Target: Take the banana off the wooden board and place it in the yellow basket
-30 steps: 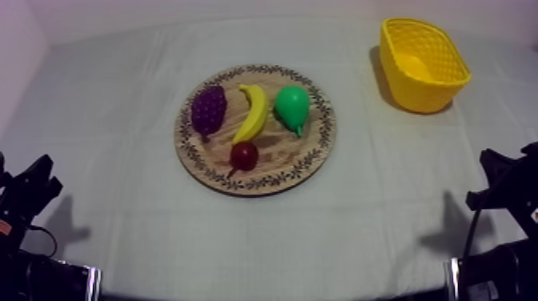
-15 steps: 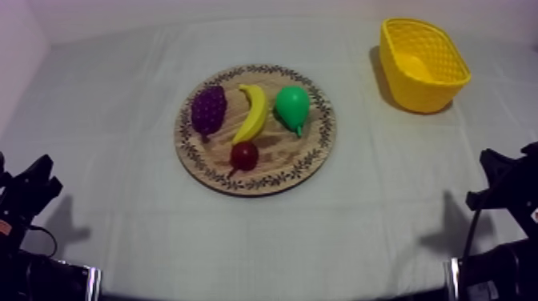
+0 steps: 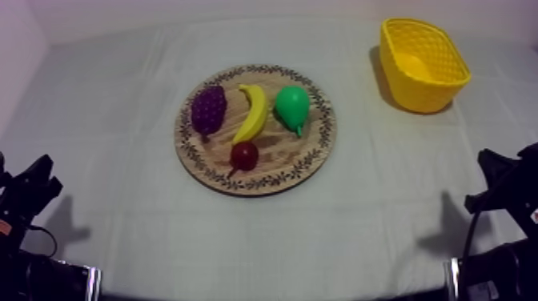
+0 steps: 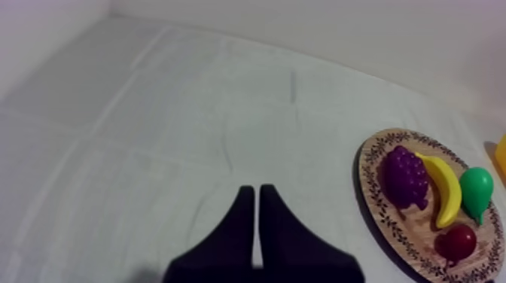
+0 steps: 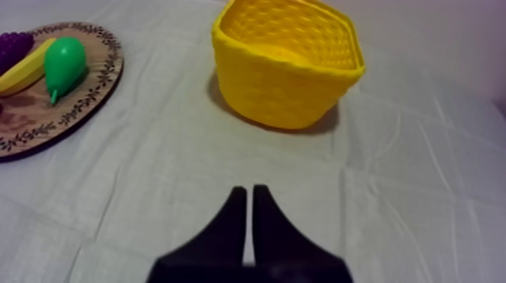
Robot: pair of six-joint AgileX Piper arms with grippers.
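Resting on the round wooden board (image 3: 272, 170): the banana (image 3: 253, 112) is laid near the board's middle, between the bunch of grapes (image 3: 208, 110) and the pear (image 3: 292, 108); its lower end is found just beside the small red fruit (image 3: 244, 155).
Board placement: the board is set flat near the middle of the grey-white cloth (image 3: 120, 104), and its patterned rim is left uncovered by the fruit.
Yellow basket (image 3: 416, 90): stood upright at the far right of the table, well apart from the board.
Left gripper (image 4: 252, 192): held low at the table's left side above bare cloth, well apart from the board; its two black fingers are pressed together into a narrow wedge, and nothing is gripped between them.
Right gripper (image 5: 246, 192): held low at the right side above bare cloth, with the basket seen ahead of it; its fingers are likewise drawn fully together, and nothing is held.
Contact: the banana is touched by neither gripper.
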